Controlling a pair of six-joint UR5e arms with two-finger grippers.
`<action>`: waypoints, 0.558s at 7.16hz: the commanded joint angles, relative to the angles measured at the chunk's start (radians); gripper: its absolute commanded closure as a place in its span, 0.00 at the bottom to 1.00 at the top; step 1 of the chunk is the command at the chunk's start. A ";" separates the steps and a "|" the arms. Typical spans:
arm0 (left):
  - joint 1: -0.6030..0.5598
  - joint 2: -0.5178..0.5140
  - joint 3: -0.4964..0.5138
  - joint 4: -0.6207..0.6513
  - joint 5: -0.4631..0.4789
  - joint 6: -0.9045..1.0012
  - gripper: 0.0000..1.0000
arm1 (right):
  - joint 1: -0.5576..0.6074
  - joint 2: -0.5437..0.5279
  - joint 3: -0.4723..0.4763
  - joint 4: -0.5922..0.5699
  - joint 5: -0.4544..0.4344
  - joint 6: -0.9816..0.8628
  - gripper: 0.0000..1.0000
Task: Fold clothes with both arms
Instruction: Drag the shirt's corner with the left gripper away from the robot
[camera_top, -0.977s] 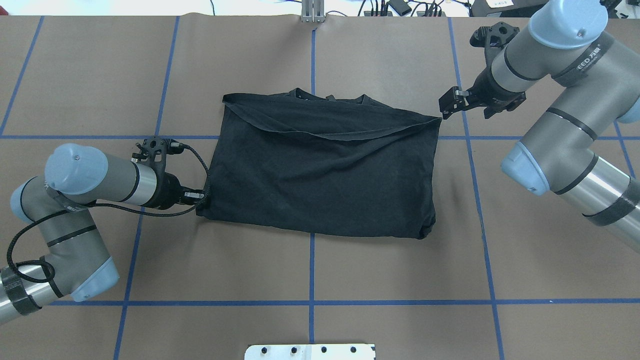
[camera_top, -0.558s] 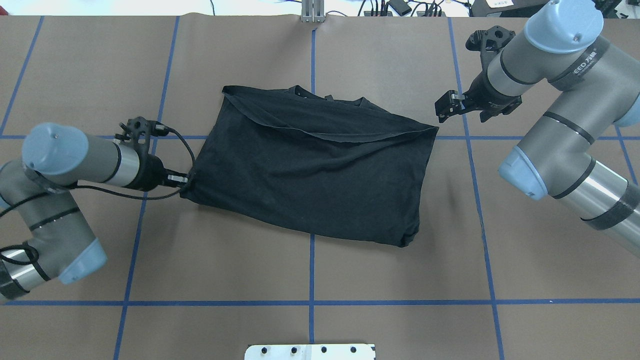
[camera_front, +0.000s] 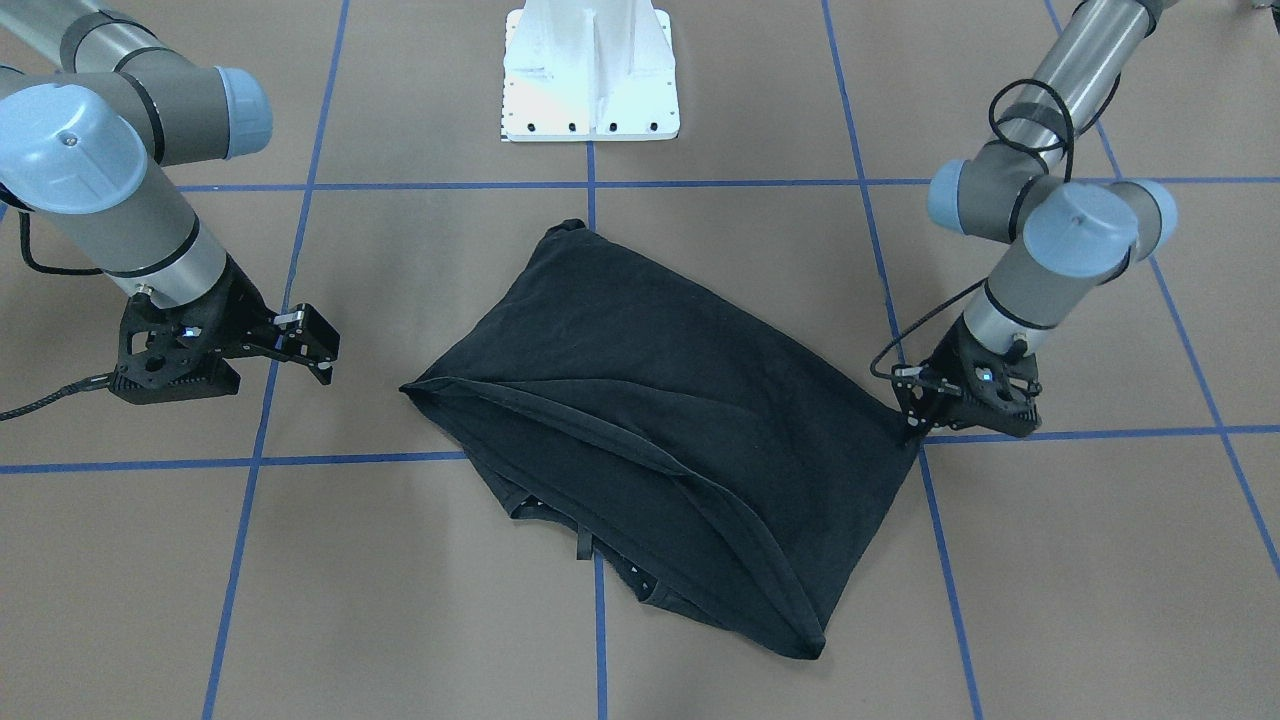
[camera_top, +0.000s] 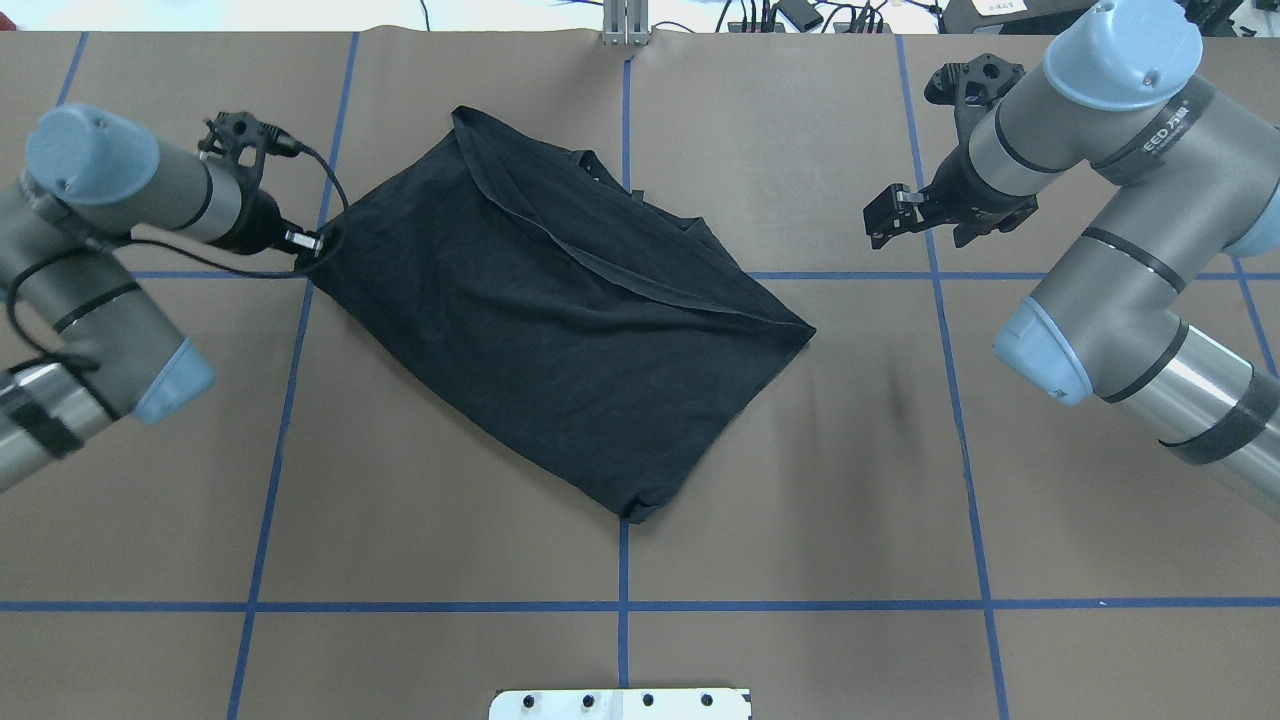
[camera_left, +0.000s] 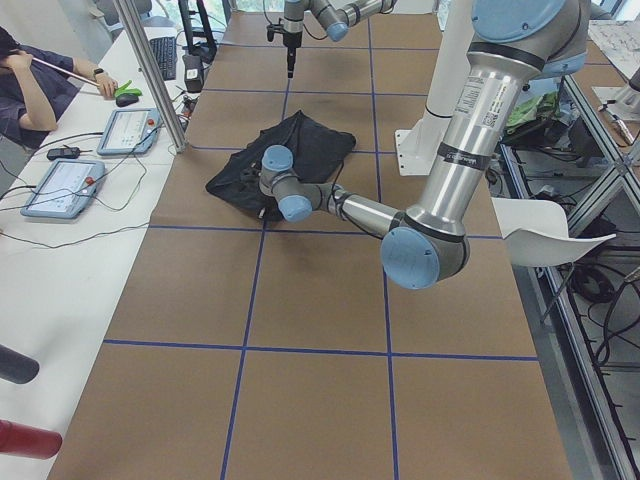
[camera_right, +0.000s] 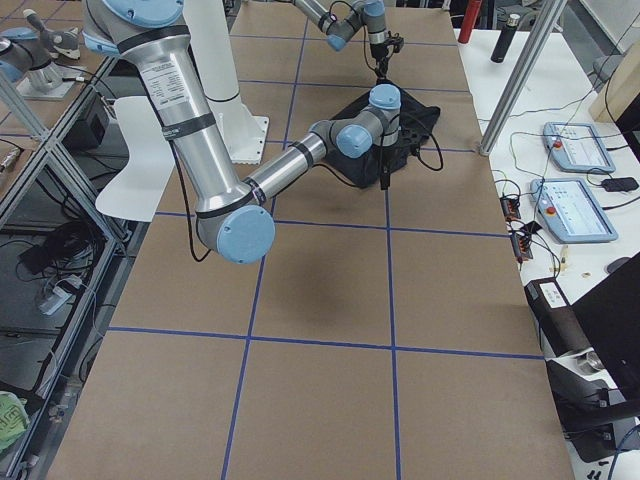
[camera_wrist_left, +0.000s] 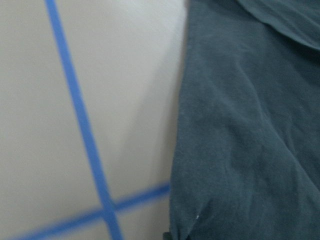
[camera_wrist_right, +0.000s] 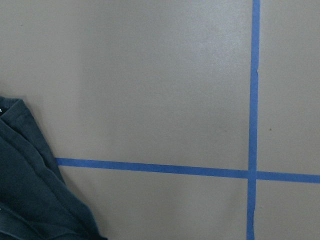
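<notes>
The black T-shirt (camera_top: 560, 320) lies folded on the table, plain side up, set diagonally left of centre. Its print is hidden. My left gripper (camera_top: 306, 243) is shut on the shirt's left corner, low at the table; in the front-facing view it (camera_front: 915, 418) pinches that corner of the shirt (camera_front: 650, 420). My right gripper (camera_top: 882, 222) hovers open and empty, well right of the shirt's right corner; it also shows in the front-facing view (camera_front: 315, 345). The left wrist view shows the shirt's edge (camera_wrist_left: 240, 125). The right wrist view shows a shirt corner (camera_wrist_right: 30, 200).
Brown table cover with blue tape grid lines (camera_top: 622, 605). The white pedestal base (camera_front: 590, 70) stands at the robot's side. A metal post (camera_top: 625, 20) stands at the far edge. Operator tablets (camera_left: 60, 185) lie on a side desk.
My left gripper has pulled the shirt's corner far and to the left, so the shirt has swung from level to diagonal. The right corner now lies away from my right gripper, which barely moved.
</notes>
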 joint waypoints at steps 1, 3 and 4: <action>-0.062 -0.220 0.381 -0.135 0.004 0.076 1.00 | -0.004 0.002 0.006 0.000 0.000 0.001 0.01; -0.099 -0.300 0.493 -0.159 0.047 0.150 1.00 | -0.006 0.001 0.005 0.001 -0.003 0.001 0.01; -0.131 -0.303 0.491 -0.160 0.026 0.209 0.90 | -0.019 0.010 0.001 0.005 -0.004 0.003 0.01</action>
